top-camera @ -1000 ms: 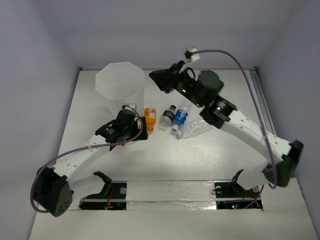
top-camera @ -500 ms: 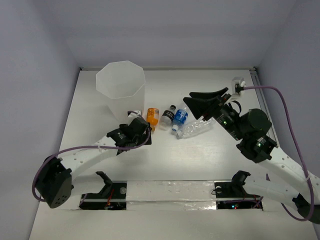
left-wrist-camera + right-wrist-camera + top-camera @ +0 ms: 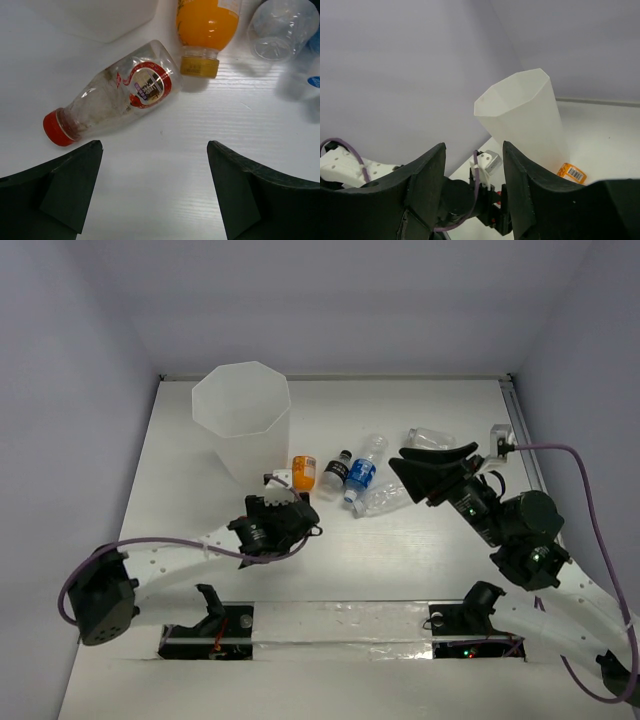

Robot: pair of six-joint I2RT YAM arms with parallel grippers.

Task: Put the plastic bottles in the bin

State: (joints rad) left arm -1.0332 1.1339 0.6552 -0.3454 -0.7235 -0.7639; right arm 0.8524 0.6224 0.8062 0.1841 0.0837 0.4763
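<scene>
Two grippers hung parted and empty, the left gripper (image 3: 154, 150) wide, the right gripper (image 3: 474, 147) narrower. On the bench (image 3: 160, 210) the clear red-capped bottle (image 3: 112, 95) lay diagonal, cap near-left, just beside the orange bottle (image 3: 205, 22). Beyond stood the translucent octagonal bin (image 3: 250, 445).

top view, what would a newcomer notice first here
The tall translucent bin stands out at the far left of the table. Beside its base lies a bright orange bottle. In the left wrist view, the open left gripper faces a red-capped bottle lying on its side.
</scene>
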